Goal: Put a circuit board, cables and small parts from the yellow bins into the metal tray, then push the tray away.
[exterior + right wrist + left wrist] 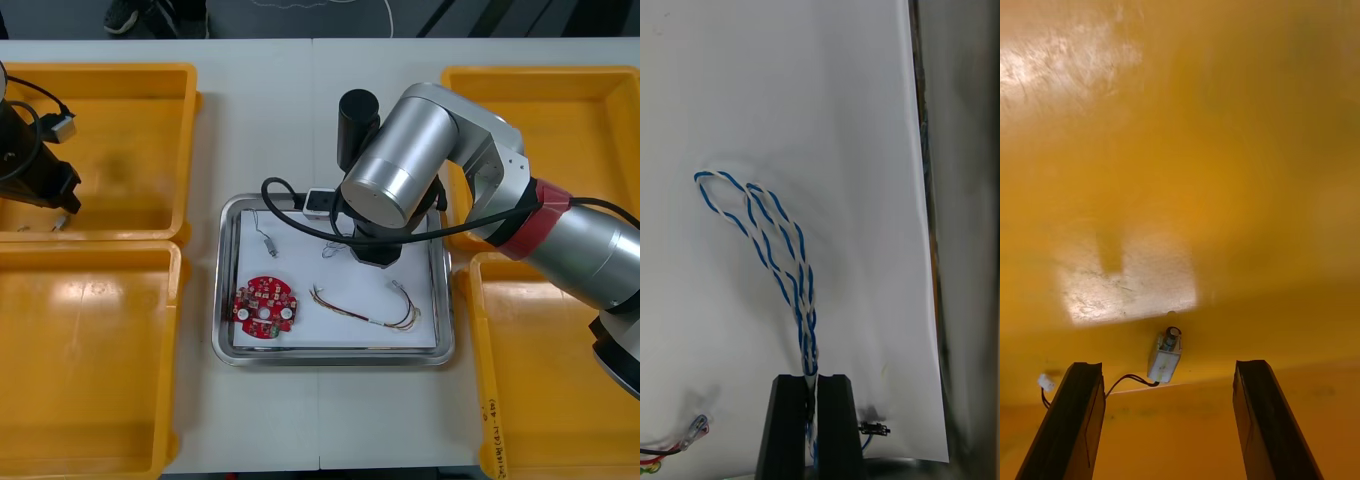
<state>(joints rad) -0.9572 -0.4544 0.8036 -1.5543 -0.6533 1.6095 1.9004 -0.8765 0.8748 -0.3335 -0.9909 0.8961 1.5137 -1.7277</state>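
**Blue-and-white cable (779, 247) limp in the metal tray (222, 290)**

The right pincer (812, 379) was clamped on its bunched end, loops spread over the white floor. Light and floppy, it probably handled best pinched there. The left pincer (1166, 366) gaped over a small metal part (1164, 358) in a yellow bin (1225, 150).

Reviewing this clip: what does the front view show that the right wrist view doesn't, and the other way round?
Front view, not the wrist view: the red circuit board in the metal tray, the yellow bins on both sides, and the left arm over the far left bin. Right wrist view, not the front: the right gripper, jaws shut on the twisted blue and white cable. Both: the tray's white inside and the red and yellow cable.
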